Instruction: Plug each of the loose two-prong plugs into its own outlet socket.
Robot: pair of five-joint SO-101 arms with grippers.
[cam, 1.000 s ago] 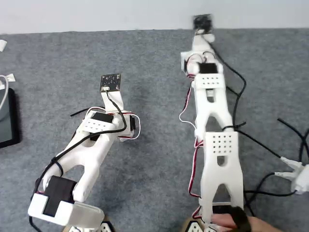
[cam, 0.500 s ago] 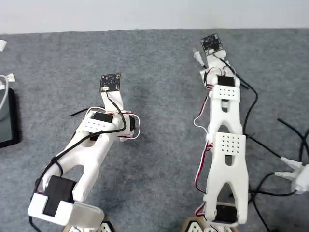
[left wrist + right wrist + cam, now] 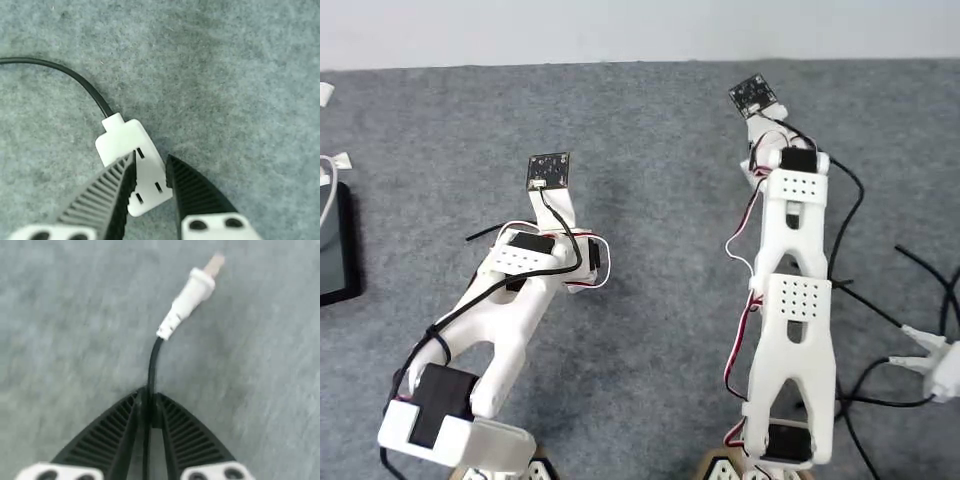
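Observation:
A white outlet socket block [image 3: 125, 137] with several slots lies on the grey carpet, and its black cord [image 3: 75, 75] trails away from it. My left gripper [image 3: 150, 157] is shut over the block's near end, its black fingertips together. My right gripper [image 3: 148, 395] is shut on a thin black cord [image 3: 152, 360]. The cord's white two-prong plug [image 3: 192, 292] hangs free beyond the fingertips, prongs pointing away. In the high view the left arm [image 3: 525, 270] sits mid-table and the right arm [image 3: 790, 230] stretches toward the far edge.
A white connector [image 3: 940, 365] with black cables lies at the right edge of the carpet. A dark flat device [image 3: 335, 245] sits at the left edge. Open grey carpet [image 3: 650, 180] separates the two arms.
The right arm has swung to the right at the far edge of the table. A hand near its base one second ago is gone. The left arm has kept still.

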